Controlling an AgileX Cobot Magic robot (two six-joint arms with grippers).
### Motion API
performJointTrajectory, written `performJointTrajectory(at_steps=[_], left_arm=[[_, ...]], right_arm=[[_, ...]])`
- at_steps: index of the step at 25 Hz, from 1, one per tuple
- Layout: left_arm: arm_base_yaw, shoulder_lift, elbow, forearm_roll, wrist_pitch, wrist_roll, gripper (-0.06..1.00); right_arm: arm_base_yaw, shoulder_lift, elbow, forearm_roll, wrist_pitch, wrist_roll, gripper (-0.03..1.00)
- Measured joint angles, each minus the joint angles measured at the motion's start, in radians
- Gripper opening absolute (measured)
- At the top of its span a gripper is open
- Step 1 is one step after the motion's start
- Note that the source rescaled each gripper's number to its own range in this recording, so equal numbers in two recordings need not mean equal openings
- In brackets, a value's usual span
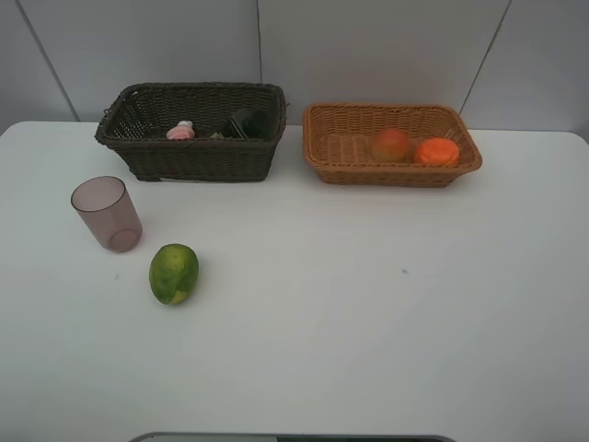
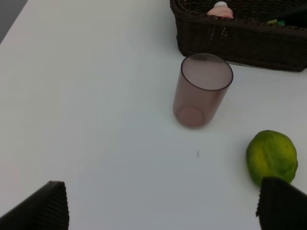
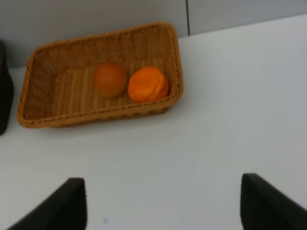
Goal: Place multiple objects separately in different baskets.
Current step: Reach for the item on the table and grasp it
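The mauve cup (image 1: 107, 214) stands upright on the table's left, with the green-yellow fruit (image 1: 174, 273) just in front of it to the right. The dark basket (image 1: 189, 157) holds the pink bottle (image 1: 181, 131) and the black bottle (image 1: 248, 122). The light basket (image 1: 391, 172) holds the peach-like fruit (image 1: 392, 144) and the orange (image 1: 436, 151). Neither gripper shows in the exterior view. My left gripper (image 2: 165, 211) is open and empty, short of the cup (image 2: 200, 91) and the fruit (image 2: 271, 155). My right gripper (image 3: 163, 206) is open and empty, short of the light basket (image 3: 48, 76).
The white table (image 1: 368, 304) ends against a grey panelled wall (image 1: 368, 46) right behind the baskets. A dark edge (image 1: 294, 437) shows at the table's front.
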Motion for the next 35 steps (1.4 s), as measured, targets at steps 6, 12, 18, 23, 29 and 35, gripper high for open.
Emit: performJointTrajectory(at_steps=[6, 12, 18, 23, 29, 35], left_arm=[[0.0, 0.0, 0.0, 0.0, 0.0, 0.0, 1.0], [0.0, 0.0, 0.0, 0.0, 0.0, 0.0, 1.0], [0.0, 0.0, 0.0, 0.0, 0.0, 0.0, 1.0], [0.0, 0.0, 0.0, 0.0, 0.0, 0.0, 1.0], [0.0, 0.0, 0.0, 0.0, 0.0, 0.0, 1.0], [0.0, 0.0, 0.0, 0.0, 0.0, 0.0, 1.0]], right_arm=[[0.0, -0.265, 0.114, -0.019, 0.042, -0.043, 0.52], [0.0, -0.398, 0.221, 0.044, 0.051, -0.079, 0.52], [0.0, -0.455, 0.278, 0.101, 0.058, -0.079, 0.52], [0.0, -0.458, 0.283, 0.083, 0.061, -0.079, 0.52], [0.0, -0.458, 0.283, 0.06, 0.061, -0.078, 0.52], [0.0, -0.462, 0.283, 0.06, 0.061, -0.076, 0.52]])
